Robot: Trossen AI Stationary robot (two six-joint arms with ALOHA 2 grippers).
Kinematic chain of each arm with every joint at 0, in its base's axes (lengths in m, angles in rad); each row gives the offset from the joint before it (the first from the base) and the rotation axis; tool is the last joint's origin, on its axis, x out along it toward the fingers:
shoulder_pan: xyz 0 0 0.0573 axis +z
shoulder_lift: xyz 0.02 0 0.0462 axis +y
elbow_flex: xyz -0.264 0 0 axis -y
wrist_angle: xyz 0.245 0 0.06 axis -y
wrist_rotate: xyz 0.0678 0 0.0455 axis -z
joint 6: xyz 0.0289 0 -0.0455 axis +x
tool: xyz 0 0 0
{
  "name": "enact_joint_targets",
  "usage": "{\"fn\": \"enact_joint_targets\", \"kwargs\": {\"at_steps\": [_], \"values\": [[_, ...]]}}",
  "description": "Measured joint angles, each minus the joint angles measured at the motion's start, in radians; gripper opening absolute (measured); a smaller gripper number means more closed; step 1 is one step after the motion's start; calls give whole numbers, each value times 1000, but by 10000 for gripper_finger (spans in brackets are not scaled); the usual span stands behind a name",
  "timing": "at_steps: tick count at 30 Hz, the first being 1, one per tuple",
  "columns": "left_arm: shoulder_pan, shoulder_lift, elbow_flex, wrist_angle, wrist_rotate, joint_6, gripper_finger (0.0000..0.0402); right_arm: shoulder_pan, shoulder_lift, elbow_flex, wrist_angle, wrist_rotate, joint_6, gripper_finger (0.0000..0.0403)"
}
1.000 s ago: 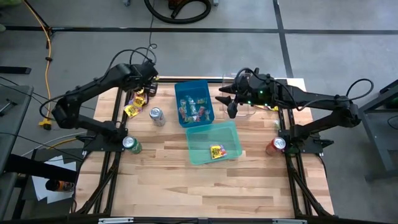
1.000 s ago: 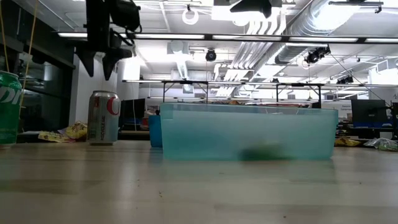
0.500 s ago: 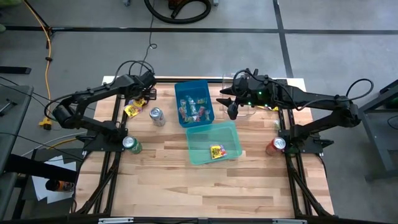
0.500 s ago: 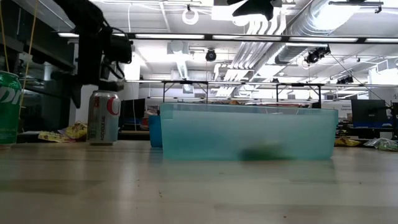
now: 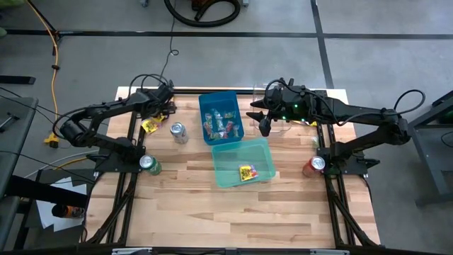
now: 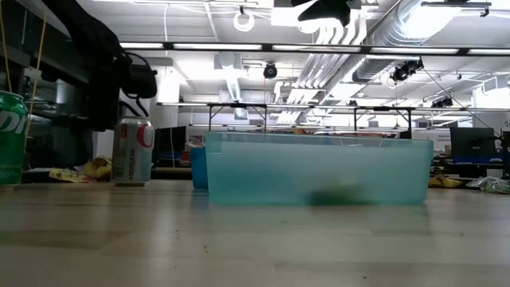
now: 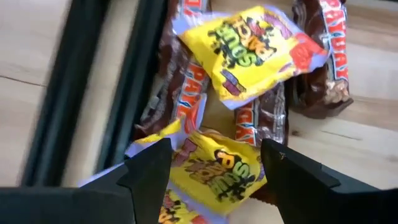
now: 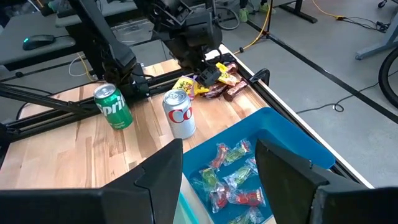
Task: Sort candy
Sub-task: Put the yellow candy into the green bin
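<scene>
The candy pile lies at the table's far left: yellow packets and brown wrappers. My left gripper points steeply down over it, open, a finger on either side of a yellow packet; I see no touch. A second yellow packet lies on brown wrappers beyond it. My right gripper hangs open, high over the table by the right edge of the blue bin, which holds several small candies. The teal bin holds one yellow packet.
A silver can stands between the candy pile and the blue bin. A green can stands at the near left and a red can at the right. A dark frame rail runs beside the pile. Bare wood lies toward the near edge.
My left gripper has come down from well above the table to just over the candy pile, swinging a little toward the table's left edge and rolling at the wrist; it stays open. My right gripper has kept still.
</scene>
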Motion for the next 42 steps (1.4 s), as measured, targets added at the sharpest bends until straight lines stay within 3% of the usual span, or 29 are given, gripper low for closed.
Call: {"fn": "enact_joint_targets", "kwargs": {"at_steps": [5, 8, 11, 14, 16, 25, 30, 35, 42], "values": [[10, 5, -42, 29, 39, -2, 232, 0, 0, 0, 0, 0, 0, 197], [10, 5, -60, 31, 54, -2, 204, 0, 0, 0, 0, 1, 0, 197], [5, 4, -63, 27, 82, 4, 141, 0, 0, 0, 0, 2, 0, 197], [-8, -8, -63, 29, 116, 30, 48, 0, 0, 0, 0, 10, 0, 197], [-15, -31, -63, 34, 136, 43, 14, 0, 0, 0, 0, 15, 0, 197], [-21, -269, 27, 16, 191, 149, 1, 0, 0, 0, 0, 16, -5, 197], [-85, -452, 83, 152, 324, 268, 1, -5, 0, 0, 11, 25, -2, 197], [-247, -586, 83, 401, 499, 299, 0, -7, 0, 0, 31, 26, 1, 197], [-573, -585, 83, 715, 473, 292, 0, -4, 0, 0, 31, -38, -3, 197]]}}
